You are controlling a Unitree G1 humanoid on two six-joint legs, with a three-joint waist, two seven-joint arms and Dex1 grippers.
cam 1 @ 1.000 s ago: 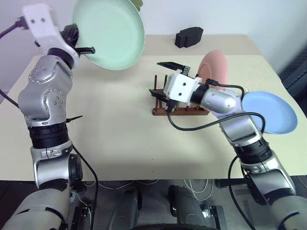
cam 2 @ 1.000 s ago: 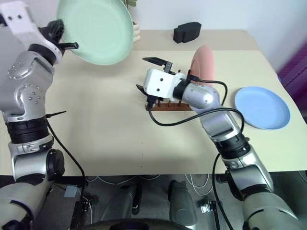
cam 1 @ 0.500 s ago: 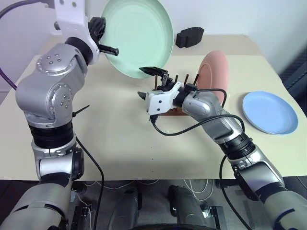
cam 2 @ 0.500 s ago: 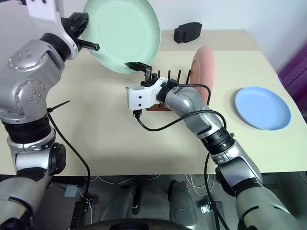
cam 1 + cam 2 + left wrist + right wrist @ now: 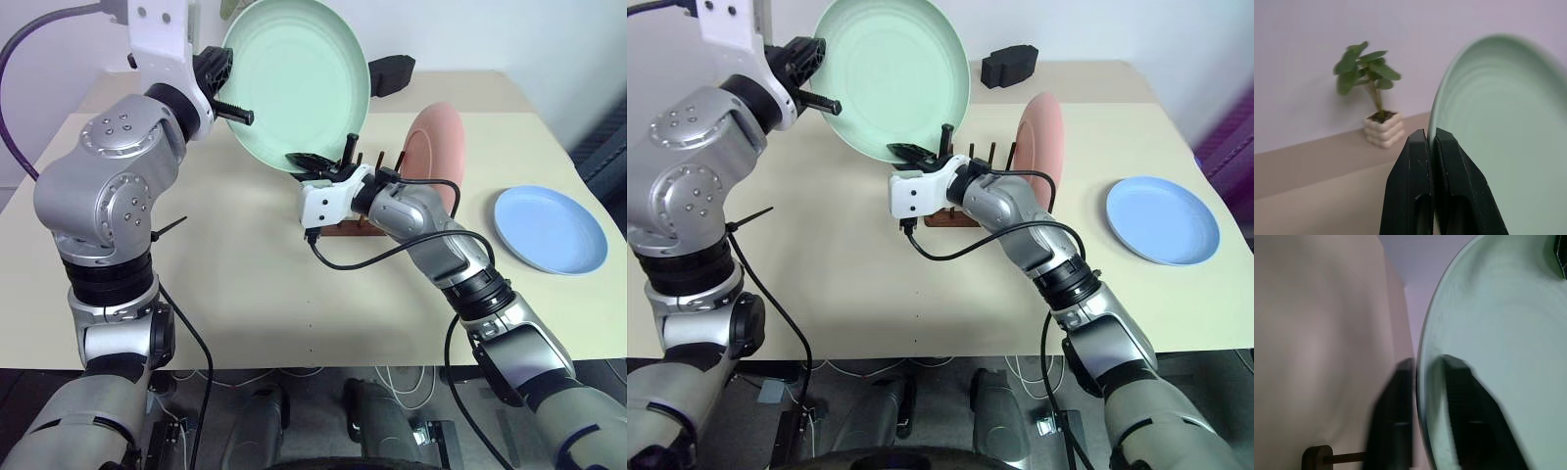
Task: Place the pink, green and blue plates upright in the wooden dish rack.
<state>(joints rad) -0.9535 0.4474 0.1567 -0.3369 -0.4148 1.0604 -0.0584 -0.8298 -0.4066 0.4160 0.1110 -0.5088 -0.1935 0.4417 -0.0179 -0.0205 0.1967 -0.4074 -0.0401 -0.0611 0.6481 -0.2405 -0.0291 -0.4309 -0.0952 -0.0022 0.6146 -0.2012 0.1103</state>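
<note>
Three plates: green plate [image 5: 299, 83], pink plate [image 5: 438, 145], blue plate [image 5: 551, 230].

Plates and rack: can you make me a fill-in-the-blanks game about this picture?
1. Both grippers pinch the rim of the ____ plate.
2. The pink plate stands upright in the wooden ____.
3. The ____ plate lies flat on the table.
4. The left gripper is ____ on its plate, like the right gripper.

Missing words: green, dish rack, blue, shut
</note>
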